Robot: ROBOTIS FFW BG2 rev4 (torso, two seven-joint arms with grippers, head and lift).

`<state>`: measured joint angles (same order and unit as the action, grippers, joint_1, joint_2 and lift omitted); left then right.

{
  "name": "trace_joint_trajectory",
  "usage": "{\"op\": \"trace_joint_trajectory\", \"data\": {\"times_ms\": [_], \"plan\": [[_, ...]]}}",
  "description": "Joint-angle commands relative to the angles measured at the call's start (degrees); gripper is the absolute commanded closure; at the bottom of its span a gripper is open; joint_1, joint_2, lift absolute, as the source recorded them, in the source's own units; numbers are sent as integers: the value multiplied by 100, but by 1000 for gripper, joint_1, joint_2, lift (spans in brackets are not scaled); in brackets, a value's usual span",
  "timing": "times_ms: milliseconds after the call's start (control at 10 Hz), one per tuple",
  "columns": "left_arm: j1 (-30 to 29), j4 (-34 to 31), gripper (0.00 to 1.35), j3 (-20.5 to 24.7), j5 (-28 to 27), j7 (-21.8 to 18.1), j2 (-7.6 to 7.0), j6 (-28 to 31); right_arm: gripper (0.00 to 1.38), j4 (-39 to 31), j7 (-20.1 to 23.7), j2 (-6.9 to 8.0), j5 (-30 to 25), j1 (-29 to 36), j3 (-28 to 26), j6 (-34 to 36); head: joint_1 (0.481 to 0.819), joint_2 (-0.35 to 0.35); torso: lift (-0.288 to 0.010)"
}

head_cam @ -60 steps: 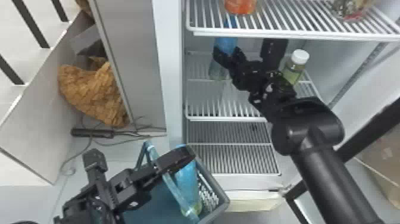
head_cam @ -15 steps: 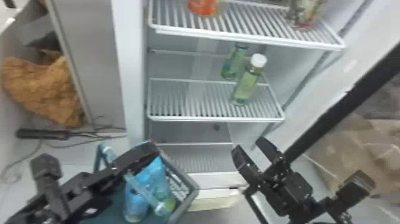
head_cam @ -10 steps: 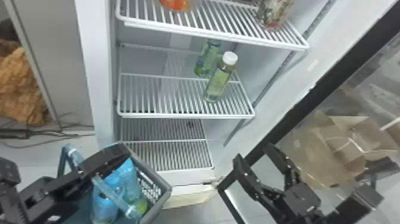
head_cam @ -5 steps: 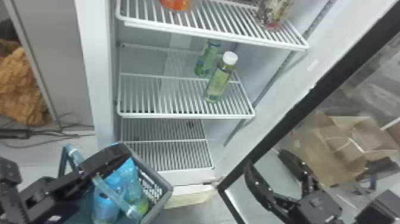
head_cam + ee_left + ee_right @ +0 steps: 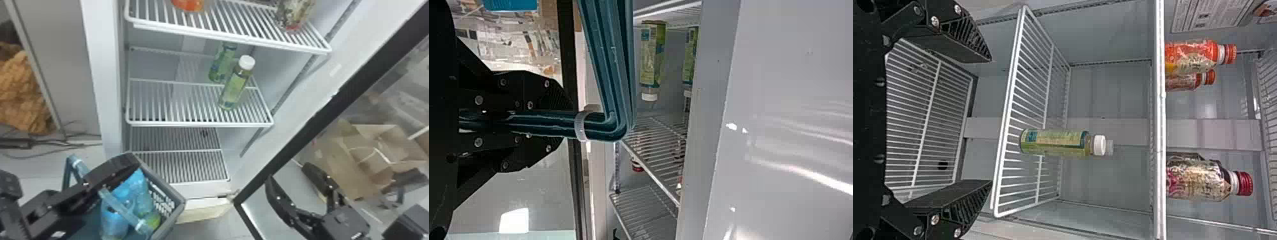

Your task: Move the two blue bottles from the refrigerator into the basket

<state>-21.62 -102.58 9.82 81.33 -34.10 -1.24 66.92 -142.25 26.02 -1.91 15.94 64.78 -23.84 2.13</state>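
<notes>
At the left, the black two-fingered left gripper [image 5: 563, 123] is clamped on the dark teal handle [image 5: 599, 127] of the grey plastic basket [image 5: 174, 212]; were that grip to slip, the basket could tip and spill the two clear-blue bottles [image 5: 115, 218], already inside. Towards the right, the black right gripper [image 5: 289, 172], fingers spread, could catch the black-framed glass door [image 5: 287, 153] if swung carelessly, jolting it.
</notes>
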Motion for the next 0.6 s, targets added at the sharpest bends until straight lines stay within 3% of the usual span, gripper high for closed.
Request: {"op": "trace_joint_trajectory", "data": {"times_ms": [0,500], "plan": [[-3,0,1197,12,2,0,9,-13,206,1,8,-2,6,-10,-4,11,695,-350,-220],[11,0,1197,12,2,-9,27,-13,206,15,26,-29,17,-108,-4,110,695,-350,-220]]}}
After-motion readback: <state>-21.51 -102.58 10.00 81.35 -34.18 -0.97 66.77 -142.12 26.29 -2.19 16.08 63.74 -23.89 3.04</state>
